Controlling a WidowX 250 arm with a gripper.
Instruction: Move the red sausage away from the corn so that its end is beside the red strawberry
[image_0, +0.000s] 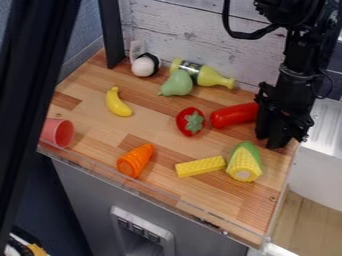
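The black gripper (271, 139) hangs over the right side of the wooden counter. Left of it lies a red rounded cylindrical object (234, 115), its right end hidden behind the gripper; whether they touch I cannot tell. A red strawberry or tomato with a green top (190, 121) sits farther left. Below the gripper lies a yellow corn cob with green husk (245, 162), and a yellow textured block (200, 166) is just left of the corn. An orange carrot (135, 160) lies near the front edge. A yellow banana (118, 102) rests at the left.
At the back are a green pear (177, 83), a yellow bottle (204, 74) lying on its side and a black-and-white round object (145, 65). A pink cup (57, 132) lies at the left edge. A low clear rim (157, 194) borders the front; a white wall stands behind.
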